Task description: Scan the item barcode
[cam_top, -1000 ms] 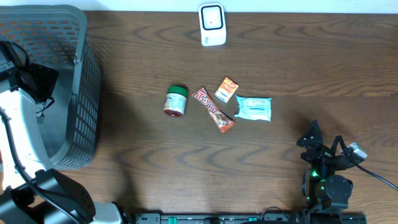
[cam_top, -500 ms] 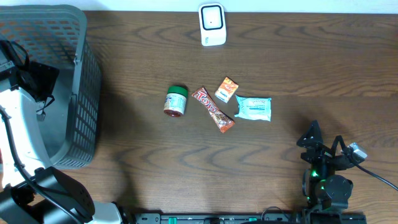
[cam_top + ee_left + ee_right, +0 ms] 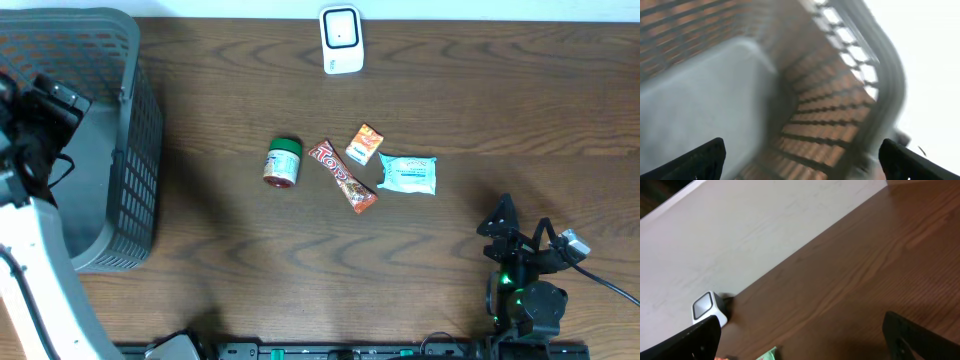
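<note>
just swung left gripper (image 3: pixel 805 162) up over basket (image 3: pixel 135 150), spread wide, holding nothing | right gripper (image 3: pixel 802 340) parked, spread too | jar (image 3: pixel 283 163), candy bar (image 3: pixel 342 176), orange box (image 3: pixel 364 144), packet (image 3: pixel 408 174) untouched, clustered well apart from scanner (image 3: pixel 341 40) | guessing scan not started lol

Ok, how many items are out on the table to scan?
4, mid-table: jar leftmost, candy bar next, orange box just beyond the bar, teal packet rightmost. The left arm hides part of the basket, so more may sit there.

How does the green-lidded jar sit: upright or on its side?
On its side: the overhead view shows the jar in profile, green lid at one end of the labelled body.
</note>
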Action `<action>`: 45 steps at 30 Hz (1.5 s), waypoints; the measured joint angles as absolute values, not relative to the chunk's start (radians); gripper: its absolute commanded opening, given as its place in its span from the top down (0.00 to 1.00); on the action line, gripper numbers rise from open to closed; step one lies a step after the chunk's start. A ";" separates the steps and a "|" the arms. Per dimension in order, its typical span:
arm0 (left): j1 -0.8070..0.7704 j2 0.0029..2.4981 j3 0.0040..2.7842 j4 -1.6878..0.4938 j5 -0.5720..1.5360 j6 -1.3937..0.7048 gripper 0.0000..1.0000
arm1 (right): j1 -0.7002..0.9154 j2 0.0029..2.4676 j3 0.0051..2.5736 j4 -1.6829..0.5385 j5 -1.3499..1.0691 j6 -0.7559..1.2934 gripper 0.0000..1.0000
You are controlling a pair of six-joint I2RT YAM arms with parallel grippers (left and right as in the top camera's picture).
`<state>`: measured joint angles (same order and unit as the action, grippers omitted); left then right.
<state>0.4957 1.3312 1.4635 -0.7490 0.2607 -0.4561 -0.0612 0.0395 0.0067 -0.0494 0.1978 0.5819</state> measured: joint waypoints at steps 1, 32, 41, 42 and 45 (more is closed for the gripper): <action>0.484 1.320 1.464 -0.747 0.290 -0.419 0.02 | -0.061 0.039 0.007 -0.049 0.198 0.582 0.01; 0.316 0.653 1.465 -1.090 0.393 -0.048 0.02 | -0.061 0.039 0.007 -0.049 0.198 0.582 0.01; 0.316 0.644 1.465 -1.160 0.422 -0.050 0.02 | -0.061 0.039 0.007 -0.049 0.198 0.582 0.01; 0.316 0.644 1.465 -1.153 0.435 -0.046 0.02 | -0.061 0.039 0.007 -0.049 0.198 0.582 0.01; 0.316 0.644 1.465 -1.141 0.469 -0.025 0.02 | -0.061 0.039 0.007 -0.049 0.198 0.582 0.01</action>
